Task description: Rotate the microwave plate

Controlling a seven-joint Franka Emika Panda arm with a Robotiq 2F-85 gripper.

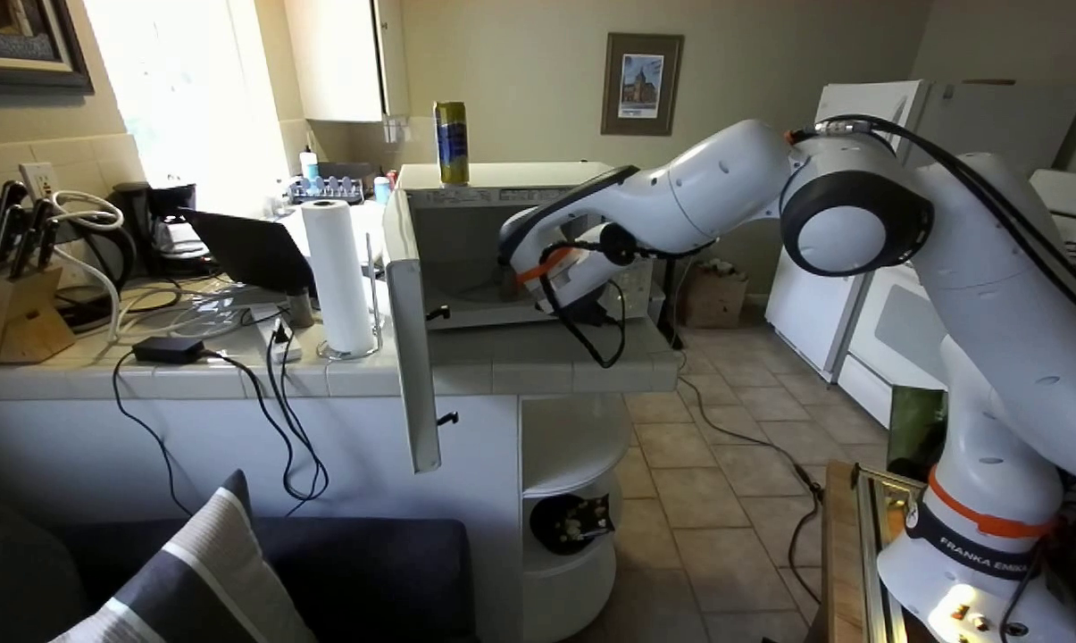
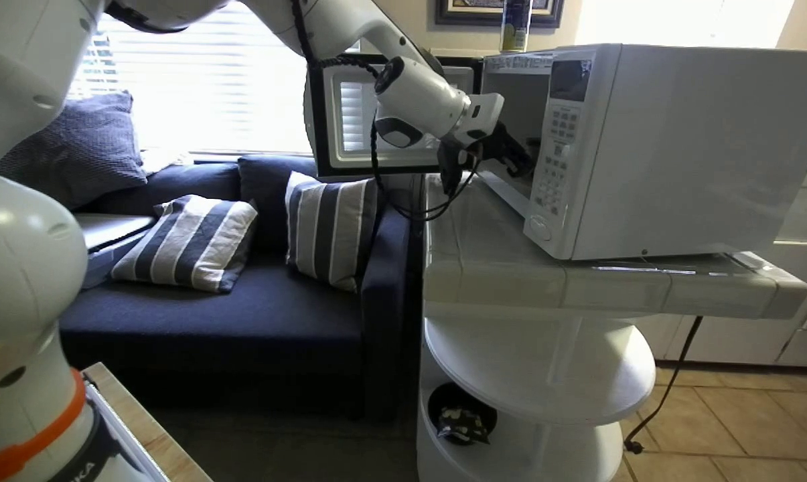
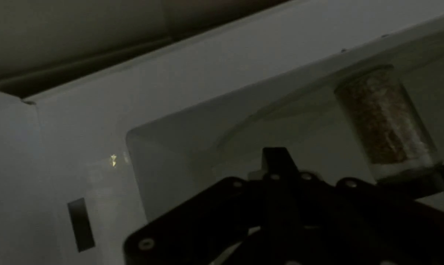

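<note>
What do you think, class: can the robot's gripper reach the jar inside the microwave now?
Probably yes: the microwave door stands open and nothing visible separates gripper from jar, though the jaws look shut and would need opening.

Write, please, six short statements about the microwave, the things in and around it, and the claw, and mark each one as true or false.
1. A can stands upright on top of the microwave. True.
2. The microwave is closed. False: its door stands open.
3. The microwave stands on the sofa. False: it stands on the tiled counter.
4. Inside the microwave is a jar with a dark cap. True.
5. The claw is shut. True.
6. The claw grips the jar. False: in the wrist view the jar is off to one side of it.
</note>
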